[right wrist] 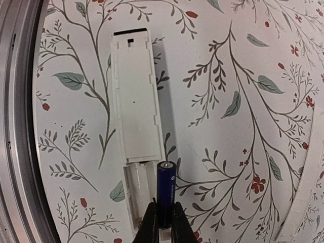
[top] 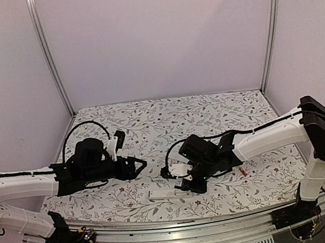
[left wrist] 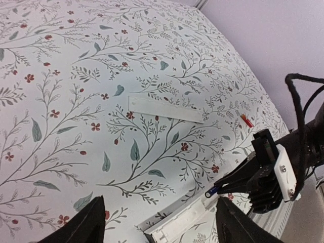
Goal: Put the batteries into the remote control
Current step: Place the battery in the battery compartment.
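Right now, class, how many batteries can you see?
2. One dark battery is held in the right gripper by the remote; one red battery lies loose on the cloth.

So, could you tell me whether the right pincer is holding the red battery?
No, the right pincer grips the dark battery; the red battery lies apart, ungripped.

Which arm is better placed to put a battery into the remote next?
Right. The right gripper pinches the dark battery at the remote's open compartment. The left gripper is open, empty and off to the side.
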